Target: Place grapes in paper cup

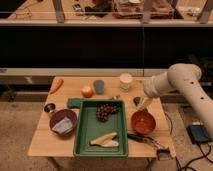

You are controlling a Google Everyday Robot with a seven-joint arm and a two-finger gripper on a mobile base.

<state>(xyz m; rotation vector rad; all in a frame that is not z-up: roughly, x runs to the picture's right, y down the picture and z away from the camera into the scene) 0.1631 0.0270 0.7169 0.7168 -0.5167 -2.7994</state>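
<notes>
While the grapes [106, 111] sit in the tray [85, 131], my gripper [144, 103] hangs just right of it, fingers apart, empty; grab and drop into the paper cup [126, 81] remain.

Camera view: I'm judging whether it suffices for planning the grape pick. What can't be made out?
Camera view: the gripper, over the table right of the green tray, partly covers a small dark thing; its kind is unclear.
Camera view: the paper cup is too small to show its inside.
Camera view: the grapes blur into one clump; no stem shows.
Camera view: the arm is cut off by the right edge.
</notes>
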